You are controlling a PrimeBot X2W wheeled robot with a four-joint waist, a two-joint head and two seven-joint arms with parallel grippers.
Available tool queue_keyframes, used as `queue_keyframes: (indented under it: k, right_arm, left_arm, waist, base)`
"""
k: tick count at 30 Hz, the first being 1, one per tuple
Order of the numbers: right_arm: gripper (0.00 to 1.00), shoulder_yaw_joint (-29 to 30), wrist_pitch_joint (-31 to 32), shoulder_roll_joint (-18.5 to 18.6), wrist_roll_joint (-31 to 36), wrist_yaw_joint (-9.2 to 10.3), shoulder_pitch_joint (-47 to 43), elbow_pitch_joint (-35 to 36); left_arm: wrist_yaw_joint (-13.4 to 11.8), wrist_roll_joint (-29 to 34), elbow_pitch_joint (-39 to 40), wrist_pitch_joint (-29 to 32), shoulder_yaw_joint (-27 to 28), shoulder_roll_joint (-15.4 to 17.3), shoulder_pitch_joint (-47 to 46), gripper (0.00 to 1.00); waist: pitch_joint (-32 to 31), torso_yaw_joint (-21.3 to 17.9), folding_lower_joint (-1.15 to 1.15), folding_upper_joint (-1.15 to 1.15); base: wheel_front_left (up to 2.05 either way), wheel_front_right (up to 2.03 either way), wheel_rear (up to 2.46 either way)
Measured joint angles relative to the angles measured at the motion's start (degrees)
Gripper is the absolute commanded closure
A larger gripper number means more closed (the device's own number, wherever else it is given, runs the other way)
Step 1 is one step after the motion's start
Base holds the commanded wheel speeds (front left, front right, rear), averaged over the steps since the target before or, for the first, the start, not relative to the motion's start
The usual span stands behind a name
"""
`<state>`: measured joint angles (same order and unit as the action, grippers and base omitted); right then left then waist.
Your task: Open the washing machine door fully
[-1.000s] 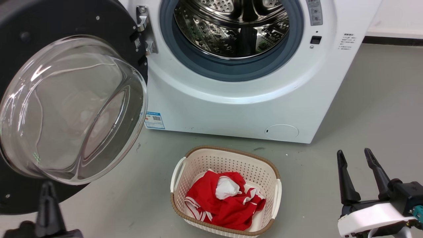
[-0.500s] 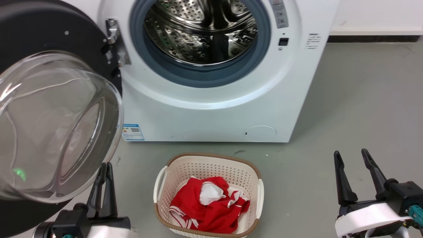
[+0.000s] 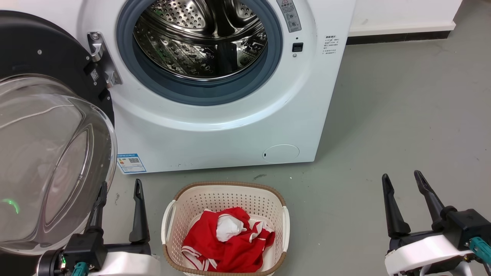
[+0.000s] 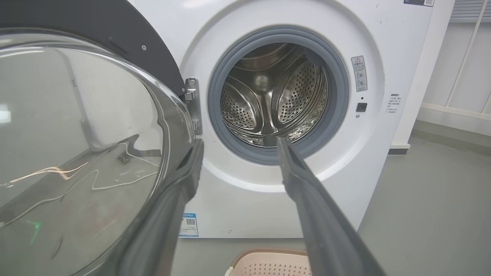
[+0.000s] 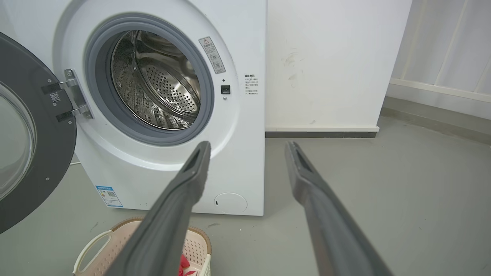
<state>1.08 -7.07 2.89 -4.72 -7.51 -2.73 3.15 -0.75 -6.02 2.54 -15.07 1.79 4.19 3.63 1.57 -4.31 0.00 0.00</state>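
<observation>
Grey-green floor [image 3: 402,115] under everything here, smooth and matte from where I'm watching. The washing machine [image 3: 215,134] stands square on it, its white base meeting the floor in one straight line. Just in front of it, a little apart, the cream laundry basket [image 3: 230,199] with its brown woven rim sits on the floor too. Between the two I can pick out a small dark smudge [image 3: 259,176] and, beside that, a tiny white speck [image 3: 291,177]. To the right of the machine the floor runs back to a dark skirting strip [image 3: 399,37] at the foot of a white wall [image 3: 399,15].
</observation>
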Motion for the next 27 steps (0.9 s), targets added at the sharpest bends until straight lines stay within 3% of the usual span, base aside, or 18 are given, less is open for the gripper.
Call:
queue_keyframes:
  k: [26, 27]
  right_arm:
    - [0.0, -0.23, -0.2, -0.01, -0.47, 0.0, -0.08, -0.16]
    - [1.0, -0.21, -0.2, -0.01, -0.57, 0.0, -0.1, -0.31]
  left_arm:
    - [-0.08, 1.02, -0.65, 0.0, 0.48, -0.41, 0.57, 0.0]
    - [0.01, 1.2, -0.76, 0.0, 0.45, -0.43, 0.62, 1.0]
  waist:
    - [0.08, 1.03, 0.0, 0.0]
    - [0.09, 1.01, 0.0, 0.0]
  base:
    - [0.0, 0.0, 0.0]
    - [0.0, 0.0, 0.0]
